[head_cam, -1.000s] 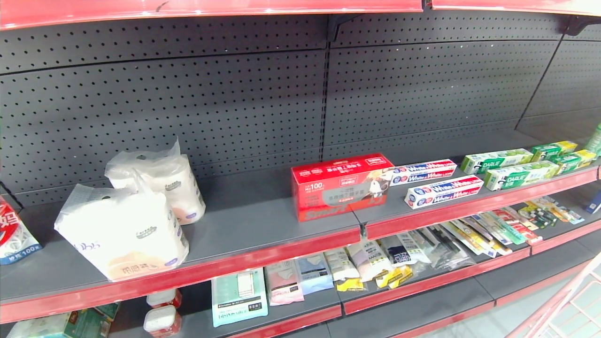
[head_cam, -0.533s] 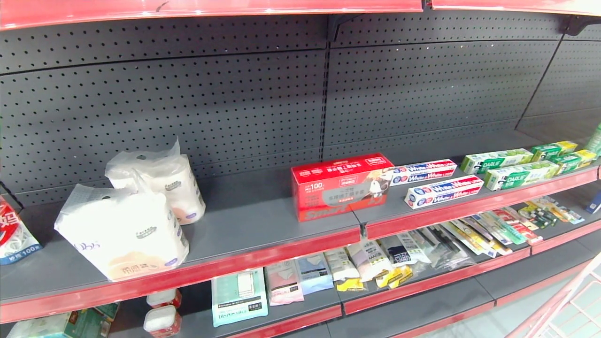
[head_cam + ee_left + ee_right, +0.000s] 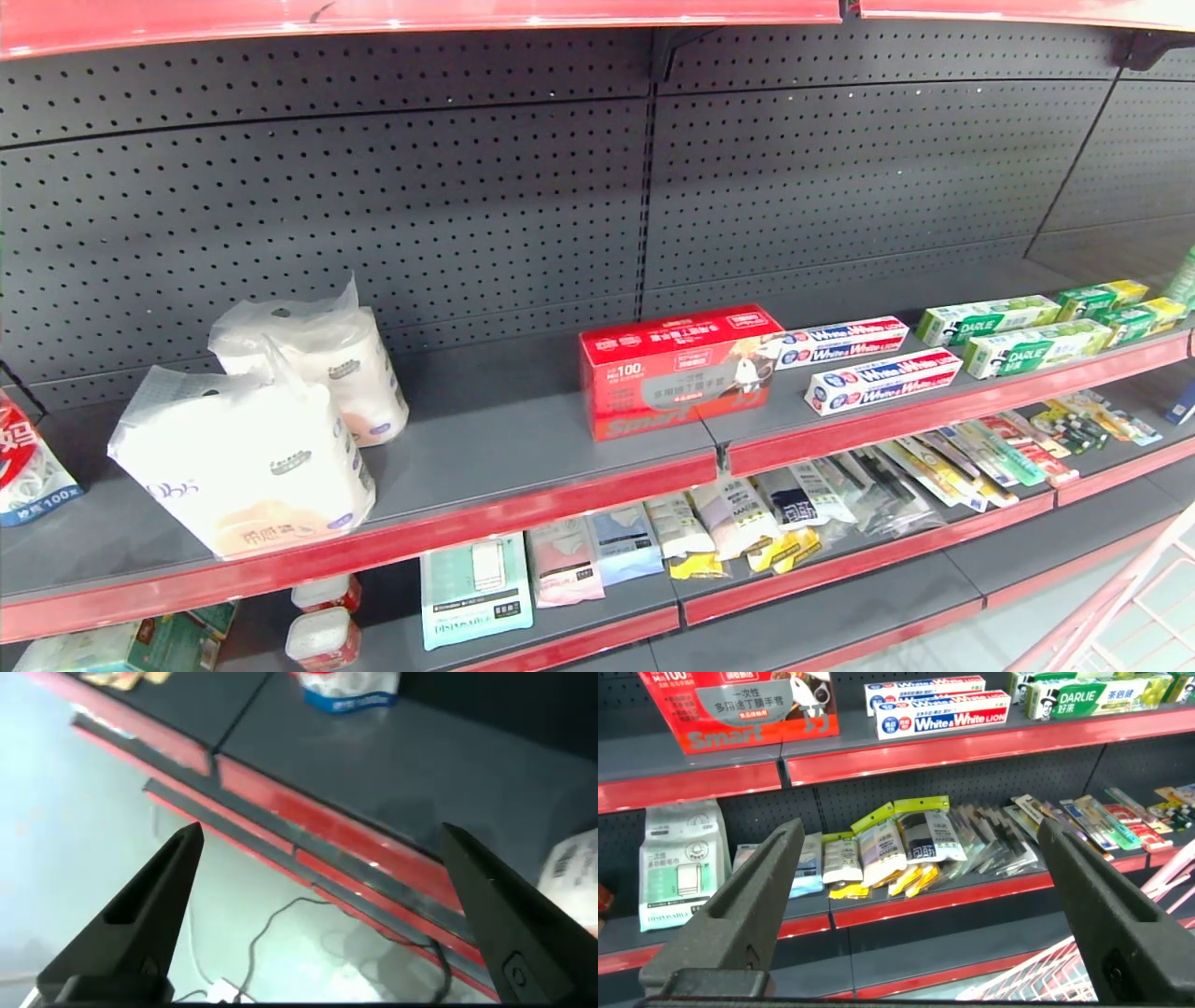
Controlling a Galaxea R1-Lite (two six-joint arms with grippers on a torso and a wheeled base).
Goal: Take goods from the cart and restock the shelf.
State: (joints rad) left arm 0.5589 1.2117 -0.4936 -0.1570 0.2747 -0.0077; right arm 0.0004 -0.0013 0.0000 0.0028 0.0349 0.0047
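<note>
Glossy red carton (image 3: 677, 371) on matte grey shelf (image 3: 504, 415)

Dark grey metal pegboard back panel (image 3: 373, 205) — regular dot-hole grid. Glossy red shelf edge strip (image 3: 523, 509). Red cardboard box (image 3: 677, 369), white print, centre. White-and-blue toothpaste cartons (image 3: 882, 380), red lettering, at its 3 o'clock. Green-and-white toothpaste cartons (image 3: 1022, 347) further toward 3. White plastic-wrapped tissue packs (image 3: 247, 467) at 9 o'clock — pale peach base.

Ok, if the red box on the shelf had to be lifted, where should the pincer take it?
Probably at mid-length of the red box, coming from above, closing on its front and back faces. It lies lengthwise along the shelf front with bare shelf behind, while a toothpaste box crowds its right end.
</note>
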